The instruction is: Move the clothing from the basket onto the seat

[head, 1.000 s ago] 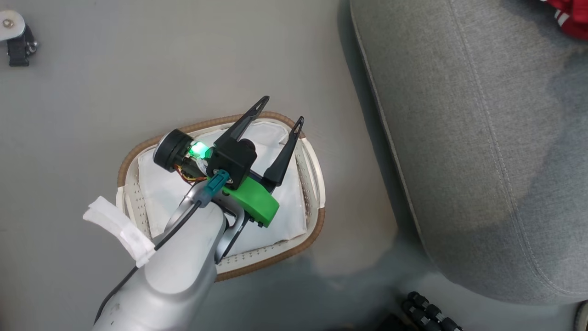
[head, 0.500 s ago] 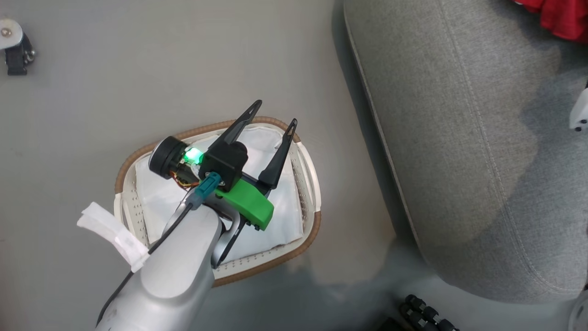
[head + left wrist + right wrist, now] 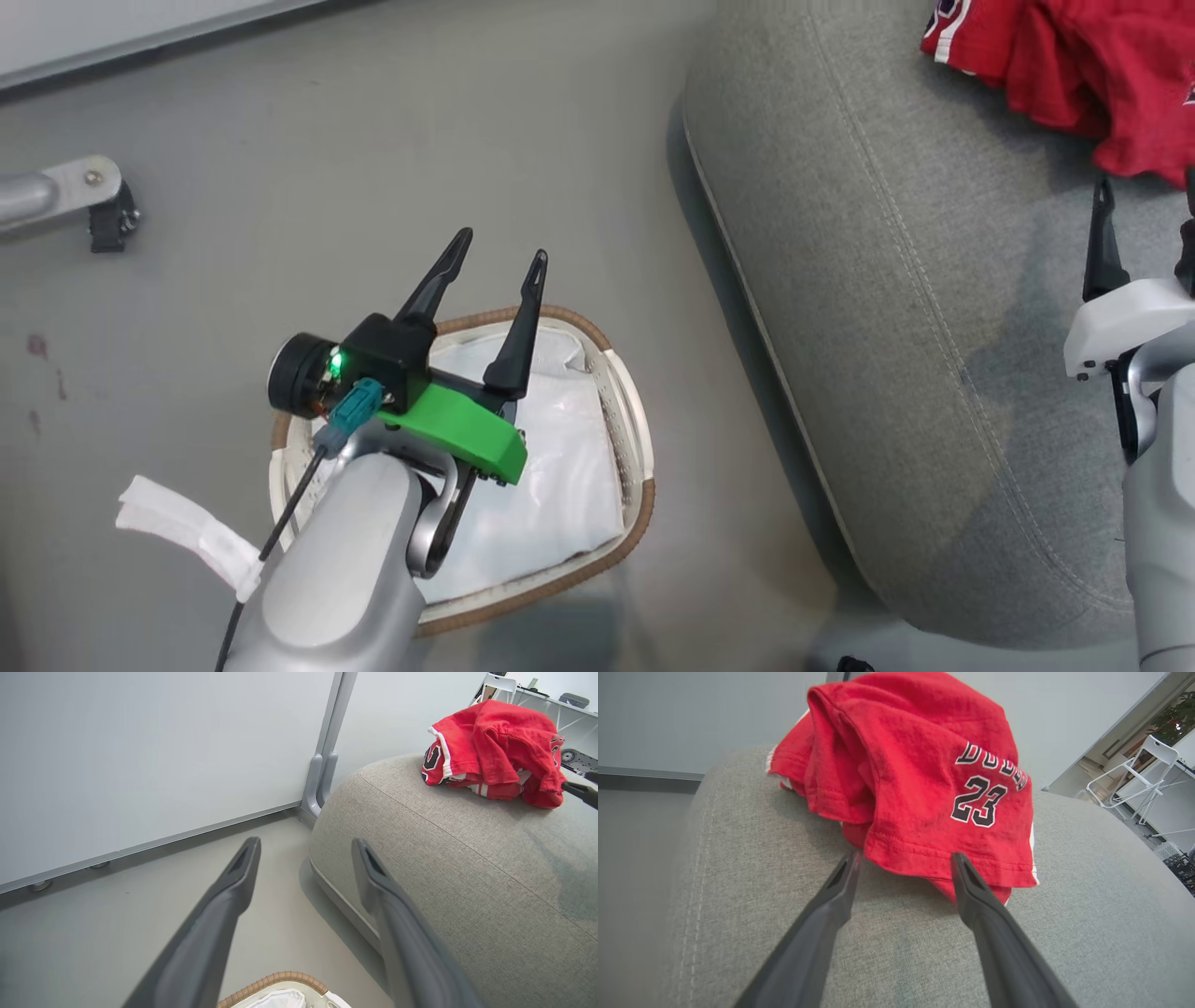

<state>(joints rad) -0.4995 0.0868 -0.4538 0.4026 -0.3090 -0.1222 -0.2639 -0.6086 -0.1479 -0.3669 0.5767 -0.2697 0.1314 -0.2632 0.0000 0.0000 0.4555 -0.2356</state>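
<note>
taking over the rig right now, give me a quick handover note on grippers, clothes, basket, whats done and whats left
Left gripper: jaws open, empty, above the basket.
Right gripper: jaws open, empty, tips by the hem of the red clothing.
Clothing: bunched in a pile on the grey seat, number 23 jersey on top.
Basket: on the floor beside the seat; white liner shows, no red seen, though the left arm hides part.
Done: clothing looks moved.
Left: probably just check the hidden part of the basket and pull both arms clear.
</note>
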